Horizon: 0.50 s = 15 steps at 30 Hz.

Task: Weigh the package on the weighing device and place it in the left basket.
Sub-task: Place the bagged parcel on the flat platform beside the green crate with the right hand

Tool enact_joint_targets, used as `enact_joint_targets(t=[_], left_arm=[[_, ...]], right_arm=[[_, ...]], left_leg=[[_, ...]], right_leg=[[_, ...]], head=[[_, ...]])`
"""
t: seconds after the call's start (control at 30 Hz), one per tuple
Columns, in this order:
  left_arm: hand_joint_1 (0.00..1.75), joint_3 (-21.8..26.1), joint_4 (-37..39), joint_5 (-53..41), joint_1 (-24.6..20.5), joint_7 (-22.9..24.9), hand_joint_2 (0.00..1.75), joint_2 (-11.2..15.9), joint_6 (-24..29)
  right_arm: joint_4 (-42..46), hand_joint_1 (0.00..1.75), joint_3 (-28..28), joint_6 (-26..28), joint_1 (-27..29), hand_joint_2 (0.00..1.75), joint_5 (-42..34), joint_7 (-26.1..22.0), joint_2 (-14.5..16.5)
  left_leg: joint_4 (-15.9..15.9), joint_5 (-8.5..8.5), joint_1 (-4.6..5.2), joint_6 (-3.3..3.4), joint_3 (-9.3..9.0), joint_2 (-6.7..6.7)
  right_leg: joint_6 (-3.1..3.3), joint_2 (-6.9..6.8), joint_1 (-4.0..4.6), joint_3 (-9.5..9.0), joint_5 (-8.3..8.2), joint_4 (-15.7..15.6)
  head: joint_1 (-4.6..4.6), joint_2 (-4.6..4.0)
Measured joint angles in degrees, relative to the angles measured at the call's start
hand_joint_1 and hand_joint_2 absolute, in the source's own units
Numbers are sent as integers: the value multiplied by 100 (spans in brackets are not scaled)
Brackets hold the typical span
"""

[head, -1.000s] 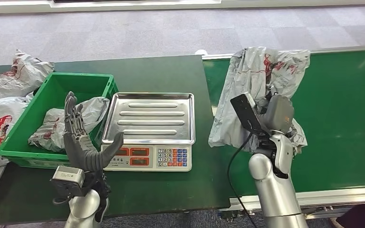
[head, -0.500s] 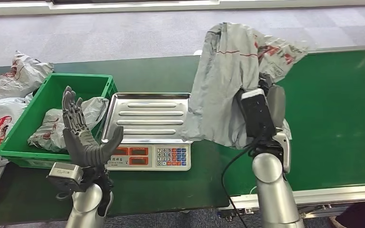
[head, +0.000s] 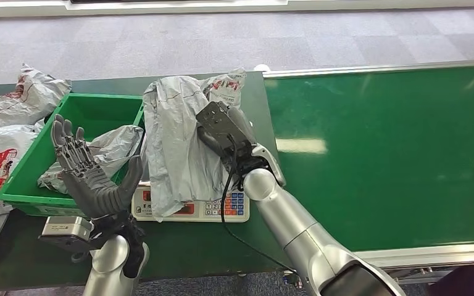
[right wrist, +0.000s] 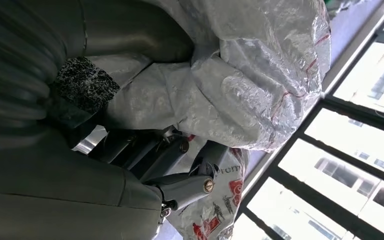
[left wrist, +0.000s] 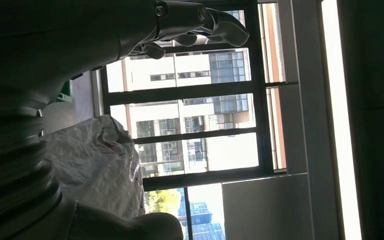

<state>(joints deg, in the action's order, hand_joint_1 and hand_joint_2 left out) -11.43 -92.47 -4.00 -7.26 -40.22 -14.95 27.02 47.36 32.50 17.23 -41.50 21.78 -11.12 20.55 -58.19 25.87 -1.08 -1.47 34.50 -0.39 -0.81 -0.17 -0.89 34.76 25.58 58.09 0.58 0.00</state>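
**Head view: grey package held over the scale, left hand spread beside the basket**

Head view shows the right hand [head: 237, 145] gripping a crumpled grey package [head: 176, 145] with red print, its fingers wrapped in the plastic. The package hangs over the weighing device [head: 219, 206] and covers its tray; only the keypad and part of the display strip show below the bag's lower edge. Whether the bag rests on the tray or hangs just above it cannot be told. In the right wrist view the dark fingers [right wrist: 155, 150] clasp the same silver-grey bag [right wrist: 250, 85].

At about 8 o'clock from the scale, the left hand [head: 89, 176] stands upright, thumb toward the scale, fingers spread wide and holding nothing. Behind it, at 9 o'clock from the scale, sits the green basket [head: 21, 169], with another grey parcel [head: 108, 148] lying inside. More grey parcels [head: 12, 123] lie on the dark table at the basket's far left. At 3 o'clock from the scale runs the green conveyor belt [head: 395, 148].
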Motion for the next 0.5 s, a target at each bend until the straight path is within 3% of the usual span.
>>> enact_joint_targets(t=[0.03,0.1,0.23,0.5], left_arm=[[0,0,-8,-4,1,0,175,5,-11],[0,0,-26,-26,7,0,175,9,-60],[0,0,-59,-110,14,0,175,9,-169],[0,20,-96,-174,65,43,175,9,-252]], right_arm=[[-129,0,82,9,-48,175,-110,-22,6],[-359,0,166,-16,-128,175,-348,-120,10],[-823,0,168,-152,-234,0,-670,-469,11],[-956,0,-295,818,-193,0,-142,-893,-37]], left_leg=[[0,0,0,0,0,0],[-1,0,1,1,-1,0],[-1,0,0,1,-3,0],[-2,0,0,0,-7,2]], right_leg=[[0,0,0,0,0,0],[0,0,-1,0,0,-1],[-1,2,0,1,-2,-1],[-1,5,0,2,-2,-1]], head=[[-1,0],[-1,0],[0,0],[-1,0]])
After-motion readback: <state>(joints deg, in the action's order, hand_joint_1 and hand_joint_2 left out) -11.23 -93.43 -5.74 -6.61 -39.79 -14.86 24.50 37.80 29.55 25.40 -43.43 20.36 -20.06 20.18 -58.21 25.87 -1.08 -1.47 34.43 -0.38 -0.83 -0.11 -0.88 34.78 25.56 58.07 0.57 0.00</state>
